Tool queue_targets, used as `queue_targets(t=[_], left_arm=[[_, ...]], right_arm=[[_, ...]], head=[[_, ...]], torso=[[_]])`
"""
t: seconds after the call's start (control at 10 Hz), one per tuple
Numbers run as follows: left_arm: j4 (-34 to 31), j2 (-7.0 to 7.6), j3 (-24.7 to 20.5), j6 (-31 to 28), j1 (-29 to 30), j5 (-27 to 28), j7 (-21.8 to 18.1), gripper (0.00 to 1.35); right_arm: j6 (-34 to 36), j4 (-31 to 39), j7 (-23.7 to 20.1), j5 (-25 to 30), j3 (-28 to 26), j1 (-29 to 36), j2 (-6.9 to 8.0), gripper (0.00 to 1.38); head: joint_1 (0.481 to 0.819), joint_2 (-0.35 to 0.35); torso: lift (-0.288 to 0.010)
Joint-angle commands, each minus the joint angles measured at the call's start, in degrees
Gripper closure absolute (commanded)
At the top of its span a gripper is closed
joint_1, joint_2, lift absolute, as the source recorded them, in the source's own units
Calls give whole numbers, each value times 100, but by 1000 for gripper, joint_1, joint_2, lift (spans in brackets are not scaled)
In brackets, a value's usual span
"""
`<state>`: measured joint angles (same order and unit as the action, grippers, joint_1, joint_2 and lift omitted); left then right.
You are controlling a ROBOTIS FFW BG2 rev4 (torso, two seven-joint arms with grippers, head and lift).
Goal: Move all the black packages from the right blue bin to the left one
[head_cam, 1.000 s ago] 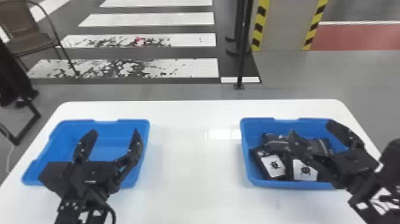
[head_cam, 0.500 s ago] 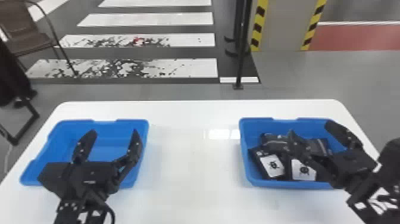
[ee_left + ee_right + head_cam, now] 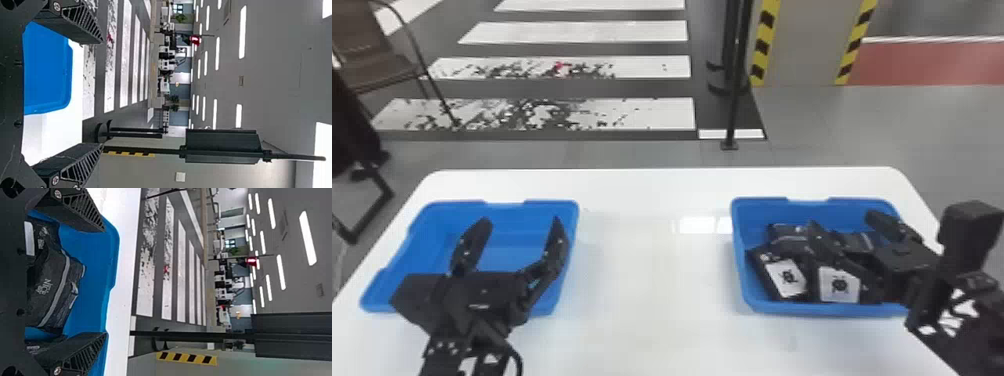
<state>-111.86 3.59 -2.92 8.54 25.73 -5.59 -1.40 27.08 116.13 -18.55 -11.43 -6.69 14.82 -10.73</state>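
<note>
Black packages [image 3: 786, 278] lie bunched together in the right blue bin [image 3: 824, 311], some overlapping, with white labels [image 3: 839, 284] facing up on the two at the near side. Since they are to be moved from there, the right gripper [image 3: 842, 221] hangs over that pile, its two fingers spread wide and holding nothing, presumably so that they can pass either side of a package. A package with a grey stripe [image 3: 55, 282] lies beneath the space between them, which makes it a likely first pick. The left gripper [image 3: 521, 220] is also wide apart with nothing in it, above the left blue bin [image 3: 504, 204], the destination; it may need to draw aside when a package arrives. The bins stand well apart on the white table [image 3: 652, 285], so the carry probably calls for a lift over both rims, and the crowding could snag a neighbouring package.
</note>
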Motion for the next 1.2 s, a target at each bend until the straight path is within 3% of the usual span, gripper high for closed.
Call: queue_targets(t=[0.0, 0.2, 0.4, 1.1], left_arm=[[0, 1, 17, 18, 0, -1, 0, 108], [28, 1, 17, 33, 14, -35, 0, 108], [42, 1, 17, 33, 14, -35, 0, 108], [98, 1, 40, 75, 0, -58, 0, 108]], right_arm=[[1004, 192, 62, 126, -62, -216, -52, 91], [2171, 657, 97, 480, -245, -230, -78, 93], [2959, 586, 141, 446, -279, -357, -131, 93], [3775, 628, 282, 514, -199, -484, -175, 101]], head=[[695, 24], [695, 4], [695, -21], [695, -43]], torso=[[-154], [-154], [-154], [-154]])
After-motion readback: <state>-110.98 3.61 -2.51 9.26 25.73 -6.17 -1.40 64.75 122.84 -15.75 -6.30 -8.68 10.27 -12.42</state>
